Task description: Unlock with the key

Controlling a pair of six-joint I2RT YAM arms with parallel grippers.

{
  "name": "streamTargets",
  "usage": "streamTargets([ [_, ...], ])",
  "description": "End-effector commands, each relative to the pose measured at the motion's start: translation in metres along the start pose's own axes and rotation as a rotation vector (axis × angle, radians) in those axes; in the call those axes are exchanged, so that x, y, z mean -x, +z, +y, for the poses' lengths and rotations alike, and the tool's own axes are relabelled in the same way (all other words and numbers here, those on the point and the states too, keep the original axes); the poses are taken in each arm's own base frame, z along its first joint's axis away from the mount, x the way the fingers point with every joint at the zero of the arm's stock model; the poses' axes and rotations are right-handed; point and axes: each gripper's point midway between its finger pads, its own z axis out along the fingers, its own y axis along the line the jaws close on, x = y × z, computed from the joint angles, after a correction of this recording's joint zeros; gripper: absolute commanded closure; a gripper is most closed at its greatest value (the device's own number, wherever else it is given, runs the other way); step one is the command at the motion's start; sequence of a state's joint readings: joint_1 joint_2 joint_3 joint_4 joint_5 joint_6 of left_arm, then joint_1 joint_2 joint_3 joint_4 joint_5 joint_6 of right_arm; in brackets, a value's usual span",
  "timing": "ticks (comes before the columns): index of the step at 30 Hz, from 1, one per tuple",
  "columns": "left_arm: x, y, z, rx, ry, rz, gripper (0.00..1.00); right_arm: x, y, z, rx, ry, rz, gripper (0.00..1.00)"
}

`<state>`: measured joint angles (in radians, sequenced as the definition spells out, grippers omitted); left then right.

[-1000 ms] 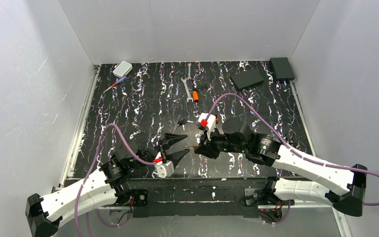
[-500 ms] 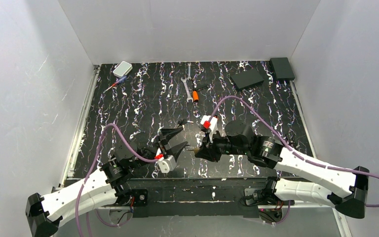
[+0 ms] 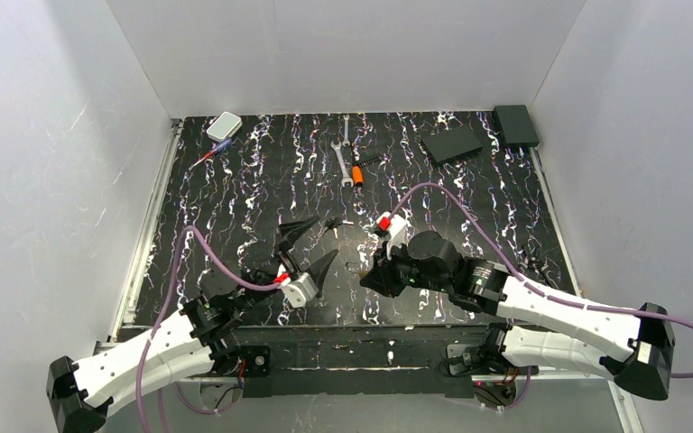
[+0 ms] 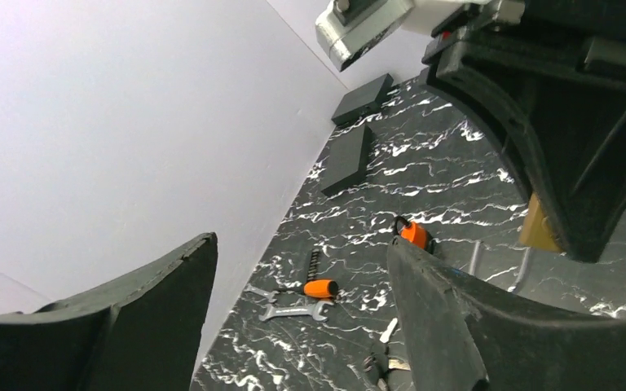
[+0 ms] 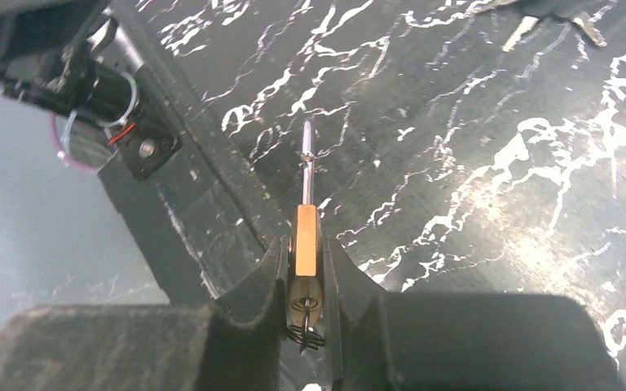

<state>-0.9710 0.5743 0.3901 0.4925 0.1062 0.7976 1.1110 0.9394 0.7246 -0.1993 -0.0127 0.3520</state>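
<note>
I am clamping the brass padlock in my right gripper and hovering my wide-open left gripper beside the key lying on the table, likely needing to lower and pinch it next

My top view looks down from above and behind the arm bases over the table. The left wrist camera sits low, facing the far right corner — both show the key and wrenches. The right wrist camera hangs close over the brass padlock.
</note>
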Motion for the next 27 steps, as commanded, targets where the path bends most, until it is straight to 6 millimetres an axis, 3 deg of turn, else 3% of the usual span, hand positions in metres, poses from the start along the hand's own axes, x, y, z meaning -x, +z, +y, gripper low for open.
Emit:
streamTargets([
  [1, 0.017, -0.002, 0.030, 0.132, -0.211, -0.014, 0.19, 0.032, 0.000, -0.022, -0.151, 0.114, -0.149, 0.99],
  [3, 0.015, -0.003, 0.041, 0.181, -0.275, 0.024, 0.03, 0.031, 0.000, -0.034, -0.204, 0.146, -0.157, 0.99],
  [4, 0.012, -0.004, 0.046, 0.207, -0.301, 0.047, 0.02, 0.031, 0.000, -0.040, -0.223, 0.165, -0.161, 0.99],
  [8, 0.001, -0.006, 0.057, 0.275, -0.392, 0.146, 0.02, 0.032, 0.001, -0.066, -0.253, 0.264, -0.165, 0.99],
  [14, -0.012, 0.003, 0.044, 0.195, -0.524, 0.333, 0.02, 0.052, -0.005, -0.101, -0.290, 0.336, -0.219, 0.99],
  [20, -0.033, 0.008, 0.045, 0.229, -0.517, 0.456, 0.02, 0.070, -0.015, -0.148, -0.318, 0.473, -0.300, 0.99],
  [27, -0.039, 0.008, 0.044, 0.230, -0.489, 0.473, 0.01, 0.083, -0.025, -0.204, -0.341, 0.636, -0.420, 0.99],
])
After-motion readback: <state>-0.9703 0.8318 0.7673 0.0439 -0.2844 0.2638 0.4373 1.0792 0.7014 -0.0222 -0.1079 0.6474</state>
